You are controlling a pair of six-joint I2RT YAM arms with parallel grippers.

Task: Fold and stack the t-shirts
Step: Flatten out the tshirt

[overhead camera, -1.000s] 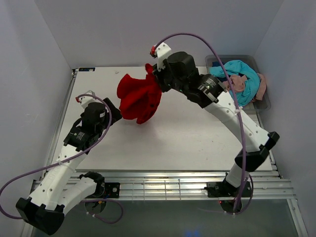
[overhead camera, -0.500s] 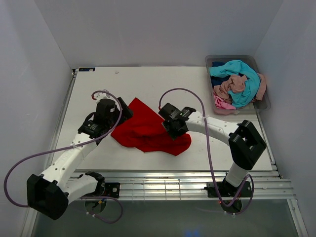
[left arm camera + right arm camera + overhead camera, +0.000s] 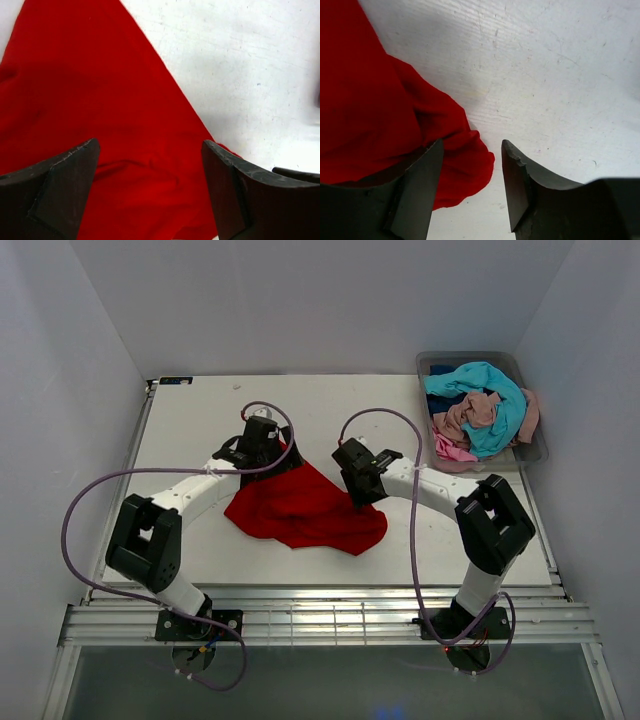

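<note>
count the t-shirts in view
5: a red t-shirt lying on the table; turquoise, dusty pink, bright pink and dark blue ones heaped in the bin. More may be buried.

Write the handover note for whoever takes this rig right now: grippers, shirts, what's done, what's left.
Left gripper: open, low over the far-left part of the red t-shirt, holding nothing.
Right gripper: open at the shirt's right edge, with cloth beside one finger but not clamped.
Shirts: the red t-shirt lies rumpled on the table between the arms. The other t-shirts are heaped in the bin at the far right.
Done: one shirt is out on the table.
Left: flatten and fold it, then fold and stack the rest. There is no stack yet.
</note>
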